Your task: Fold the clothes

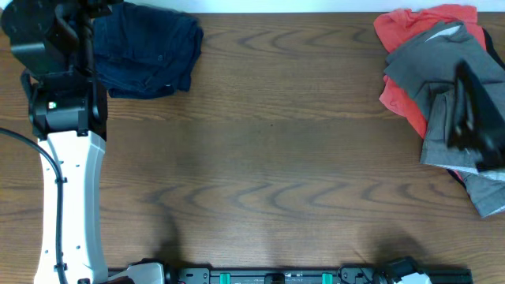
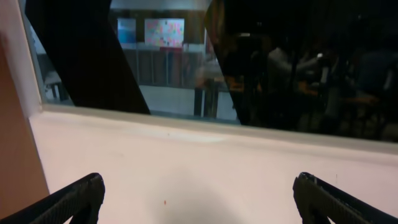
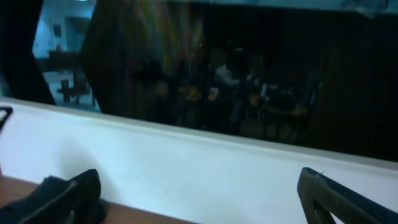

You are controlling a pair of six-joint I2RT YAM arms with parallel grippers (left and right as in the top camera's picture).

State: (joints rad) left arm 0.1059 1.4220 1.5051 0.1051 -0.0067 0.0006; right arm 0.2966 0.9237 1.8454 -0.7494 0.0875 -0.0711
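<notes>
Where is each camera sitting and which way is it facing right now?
Overhead: above the table, facing straight down; left arm, right arm show.
Left wrist: at left gripper, facing wall and window; open fingers show.
Right wrist: at right gripper, facing likewise; open fingers show.
Shared: both wrist views see wall and window.

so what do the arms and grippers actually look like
The left arm has a long white link, black joint housings, a black cable alongside and a small green light. The right arm shows only as a dark blur. The left fingers and right fingers are black and tapered.
</notes>
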